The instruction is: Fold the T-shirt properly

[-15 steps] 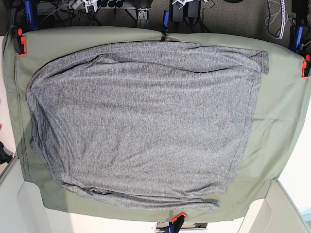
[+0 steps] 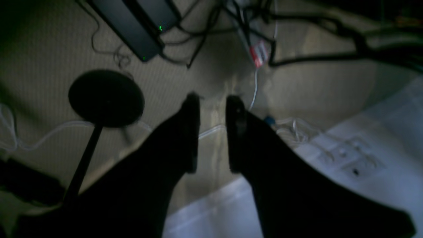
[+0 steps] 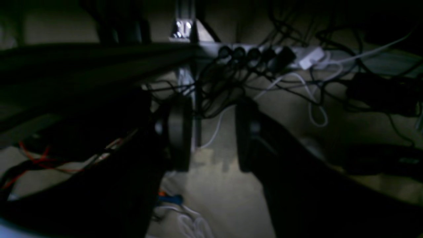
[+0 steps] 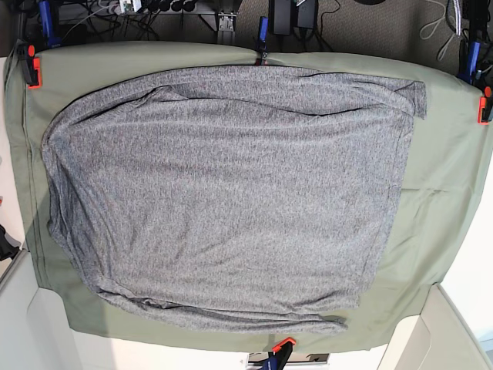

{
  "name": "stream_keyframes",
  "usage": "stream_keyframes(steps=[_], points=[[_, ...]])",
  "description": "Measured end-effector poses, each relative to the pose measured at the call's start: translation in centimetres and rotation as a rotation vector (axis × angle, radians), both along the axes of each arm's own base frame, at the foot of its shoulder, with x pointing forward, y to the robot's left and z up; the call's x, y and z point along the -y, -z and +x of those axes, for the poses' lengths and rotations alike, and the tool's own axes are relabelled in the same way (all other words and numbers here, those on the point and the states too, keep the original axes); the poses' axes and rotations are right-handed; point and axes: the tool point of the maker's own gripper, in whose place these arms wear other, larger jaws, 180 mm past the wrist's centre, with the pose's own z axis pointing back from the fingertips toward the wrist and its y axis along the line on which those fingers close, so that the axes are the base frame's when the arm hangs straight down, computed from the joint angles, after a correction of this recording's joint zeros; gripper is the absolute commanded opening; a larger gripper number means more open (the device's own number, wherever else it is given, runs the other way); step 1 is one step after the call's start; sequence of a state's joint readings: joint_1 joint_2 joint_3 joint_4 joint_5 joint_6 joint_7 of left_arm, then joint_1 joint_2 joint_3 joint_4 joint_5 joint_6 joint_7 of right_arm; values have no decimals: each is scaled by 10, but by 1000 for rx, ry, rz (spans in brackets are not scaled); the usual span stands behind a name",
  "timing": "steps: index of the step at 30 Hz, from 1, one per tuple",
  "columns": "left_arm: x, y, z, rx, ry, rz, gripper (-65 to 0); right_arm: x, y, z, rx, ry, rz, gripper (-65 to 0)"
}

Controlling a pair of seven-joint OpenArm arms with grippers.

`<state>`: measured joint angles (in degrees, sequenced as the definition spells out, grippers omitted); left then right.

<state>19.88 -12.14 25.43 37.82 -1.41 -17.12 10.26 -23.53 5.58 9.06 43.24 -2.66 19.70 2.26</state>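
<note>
Grey heather knit fills most of the base view: the T-shirt [image 4: 223, 193] lies spread flat on the surface [image 4: 443, 185], which is draped in an olive-green cloth [image 4: 431, 231]. One short sleeve [image 4: 412, 99] is folded over at the far right corner, and soft wrinkles run along the near hem. Orange-handled clamps [image 4: 32, 68] pin the cloth at its far left corner, at the right edge and at the near edge, and a blue clamp [image 4: 263, 35] holds the middle of the far edge. Neither arm appears over the shirt, and nothing lies on top of it.

Both wrist cameras look down at a dim carpeted floor. The left gripper [image 2: 213, 102] hangs with its jaws parted by a narrow gap, holding nothing, above white cables [image 2: 39, 138], a round black stand base [image 2: 105, 97] and a black box [image 2: 132, 26] showing small green lights. The right gripper [image 3: 213, 129] also stands apart and empty, before a power strip [image 3: 264, 54] crowded with black plugs, tangled cords and a metal frame post [image 3: 185, 29].
</note>
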Motion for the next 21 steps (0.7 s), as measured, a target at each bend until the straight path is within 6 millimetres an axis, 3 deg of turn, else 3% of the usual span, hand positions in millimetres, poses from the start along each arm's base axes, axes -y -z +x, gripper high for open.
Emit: stream_keyframes(steps=[11,18,21], points=[[1,-42,-2,114,18,-67,-479,4,-48,2,122,-15,-10,-427],[5,-104,39,261,-166,-218,-479,11,-96,23,223,-26,11,-427],[-15,-133,63,342,-243,-202,-479,7,-118,35,278,-51,11,-427]])
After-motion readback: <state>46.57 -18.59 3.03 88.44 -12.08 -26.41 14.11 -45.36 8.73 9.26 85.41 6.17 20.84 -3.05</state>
